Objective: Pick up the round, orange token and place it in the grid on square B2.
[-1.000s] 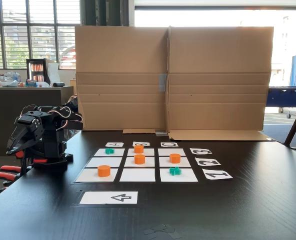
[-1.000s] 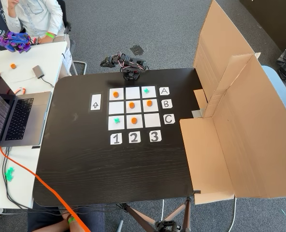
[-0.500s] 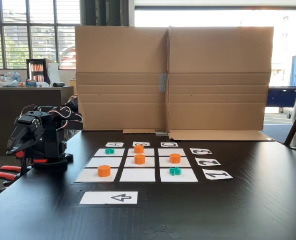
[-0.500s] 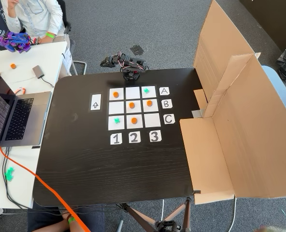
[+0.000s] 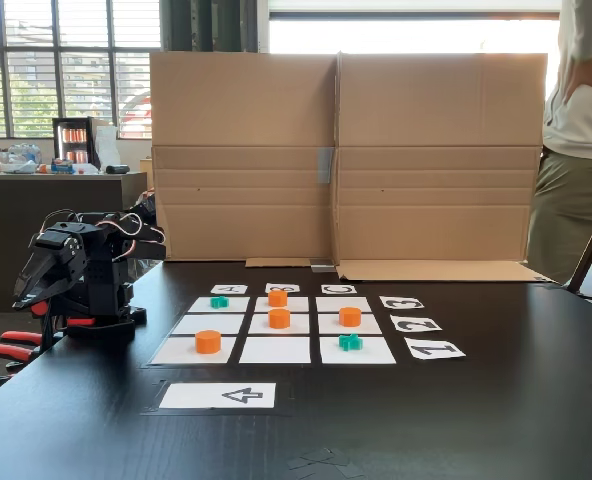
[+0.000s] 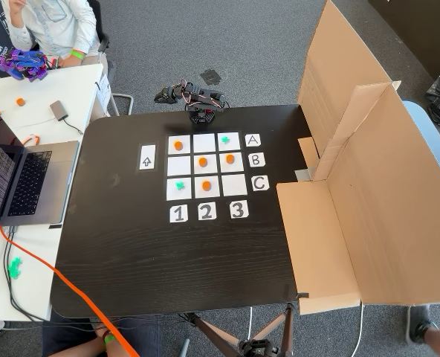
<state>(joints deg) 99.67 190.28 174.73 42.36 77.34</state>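
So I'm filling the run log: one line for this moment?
arm: folded at table edge | hand: off grid, holding nothing | B2: orange token on it | grid: four orange, two teal

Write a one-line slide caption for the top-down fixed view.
Folded arm at table edge; four orange tokens and two teal crosses on the grid.

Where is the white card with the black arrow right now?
In a fixed view from above, the arrow card lies flat on the black table, just left of the grid, level with its upper two rows.
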